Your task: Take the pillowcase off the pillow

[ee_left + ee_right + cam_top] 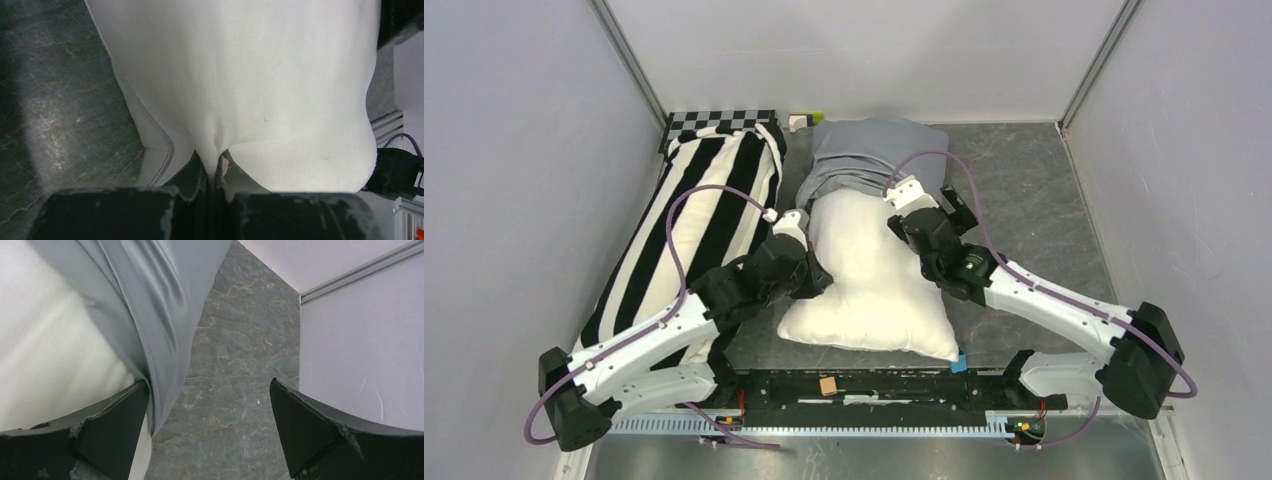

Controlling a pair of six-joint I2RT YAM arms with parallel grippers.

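Grey table [1024,190] | left gripper [217,175] pinches pillow [250,75] | pillowcase [150,290] beside right gripper [209,385]

Support surface: table [1024,190], dark grey with a marbled finish, filling the centre of the top view; walls close it in at left, right and top. Left of frame: long black-and-white striped pillow [694,220], lying lengthwise; checkerboard panel [719,119] flat at its upper end. Centre: plain white pillow [874,280], lower end bare. Upper centre: blue-grey pillowcase [864,150], bunched over the pillow's upper end; small yellow-green and white object [805,121] just left of it. Lower centre: black rail [874,390] along the table's edge.
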